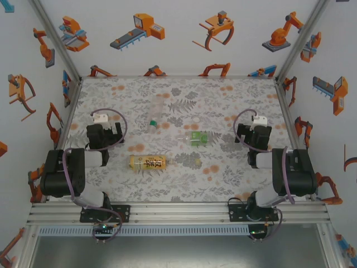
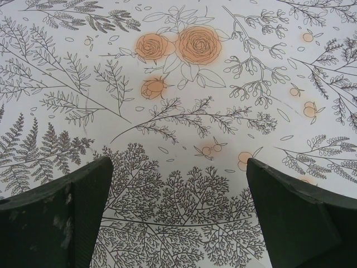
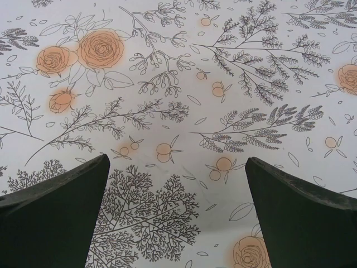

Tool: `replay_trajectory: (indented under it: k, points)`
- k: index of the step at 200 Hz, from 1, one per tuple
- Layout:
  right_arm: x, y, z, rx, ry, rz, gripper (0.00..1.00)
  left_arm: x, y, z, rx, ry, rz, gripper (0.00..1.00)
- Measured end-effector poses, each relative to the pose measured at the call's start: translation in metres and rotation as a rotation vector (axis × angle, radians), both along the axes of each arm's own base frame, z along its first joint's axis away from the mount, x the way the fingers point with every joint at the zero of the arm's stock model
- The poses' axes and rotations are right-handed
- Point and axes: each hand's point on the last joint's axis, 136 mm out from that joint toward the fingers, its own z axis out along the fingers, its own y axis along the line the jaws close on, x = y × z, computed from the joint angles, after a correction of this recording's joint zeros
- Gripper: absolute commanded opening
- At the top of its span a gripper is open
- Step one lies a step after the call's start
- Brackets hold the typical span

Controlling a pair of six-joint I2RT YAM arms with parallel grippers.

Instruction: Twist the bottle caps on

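Amber bottle point(image 1: 149, 162) lying sideways; green-label bottle point(image 1: 196, 138) lying; clear bottle point(image 1: 160, 110) beside green cap point(image 1: 150, 123).

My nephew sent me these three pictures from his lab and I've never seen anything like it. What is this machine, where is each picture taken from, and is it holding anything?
These are two small robot arms bolted side by side at the near edge of a table with a flowered cloth. The wide picture comes from a fixed camera above and behind them. The other two come from cameras on each wrist, looking down past that arm's own dark fingers at the cloth.

On the cloth lie an amber bottle with a yellow label, a clear bottle with a green label, a plain clear bottle that is hard to make out, and a small green cap.

The left tool and the right tool are both wide open and hold nothing.
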Motion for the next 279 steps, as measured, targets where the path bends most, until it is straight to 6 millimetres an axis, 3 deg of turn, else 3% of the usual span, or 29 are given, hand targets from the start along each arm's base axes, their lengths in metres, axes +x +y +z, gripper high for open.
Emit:
replay_trajectory:
  k: [279]
  points:
    - [0.0,0.0016,0.0005,0.003,0.0,0.009,0.99,-0.0002,-0.0006,0.0004,0.006,0.0,0.009,0.97]
